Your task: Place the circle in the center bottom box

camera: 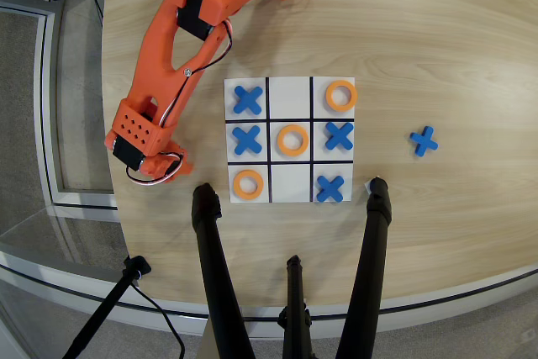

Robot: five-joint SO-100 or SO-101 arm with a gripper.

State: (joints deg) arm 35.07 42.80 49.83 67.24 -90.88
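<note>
Overhead view: orange arm (168,56) stretched left of grid (290,139)

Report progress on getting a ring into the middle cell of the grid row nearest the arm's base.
Done: nothing; that white black-edged cell is empty, and three flat orange plastic rings lie in other cells. In hand: the orange gripper sits left of the grid in the overhead view; whether it holds a ring cannot be told. Left: carry and place.
</note>
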